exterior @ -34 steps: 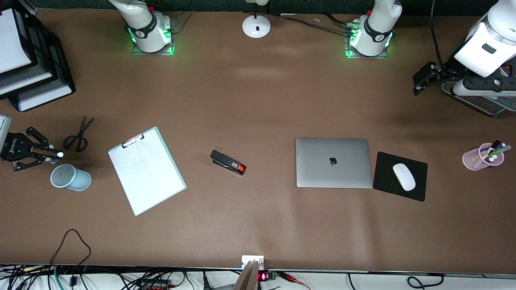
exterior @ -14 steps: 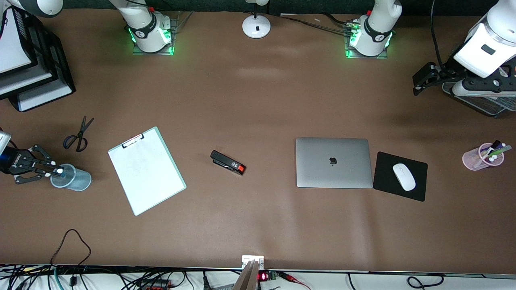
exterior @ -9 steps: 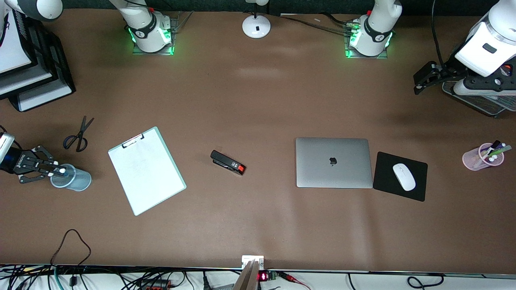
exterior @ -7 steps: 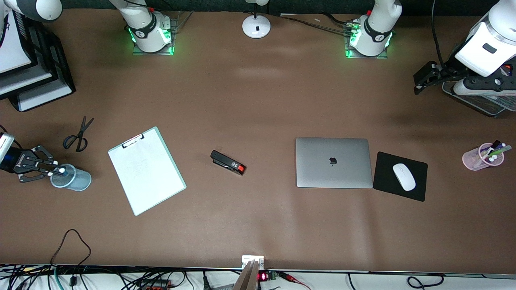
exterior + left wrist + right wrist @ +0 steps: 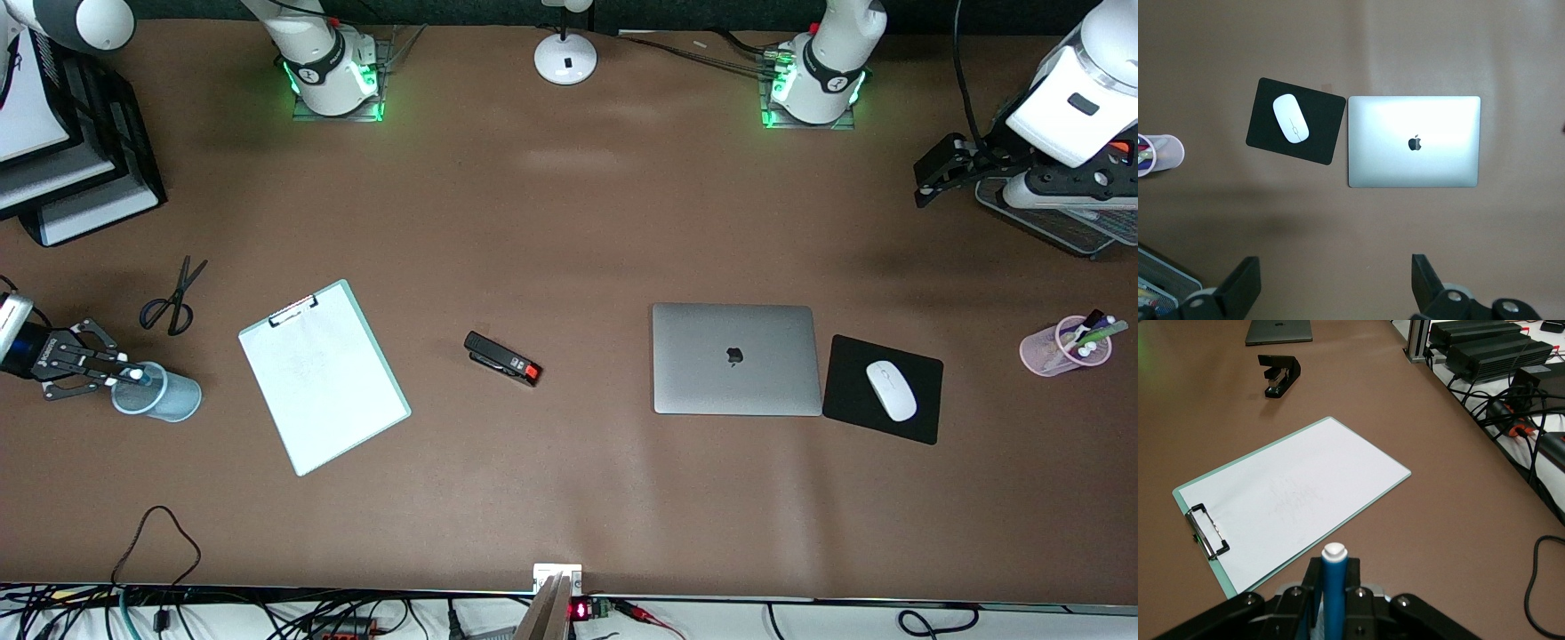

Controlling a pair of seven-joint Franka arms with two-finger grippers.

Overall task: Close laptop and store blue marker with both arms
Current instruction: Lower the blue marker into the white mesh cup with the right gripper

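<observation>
While laptop (image 5: 736, 358) lies shut, blue marker (image 5: 1334, 587), clamped in right pincer (image 5: 111, 373), has been lowered to mesh cup (image 5: 156, 392) rim; release pending. Left pincer (image 5: 1335, 293) held wide open, empty, idle above desk (image 5: 569, 222).

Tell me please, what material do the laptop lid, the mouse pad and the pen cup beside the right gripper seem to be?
The laptop lid looks like matte silver-grey metal, with a soft even sheen. The mouse pad looks like dull black fabric or rubber, flat, without reflection. The pen cup seems to be pale blue mesh, fine holes showing; metal or plastic is unclear.
</observation>
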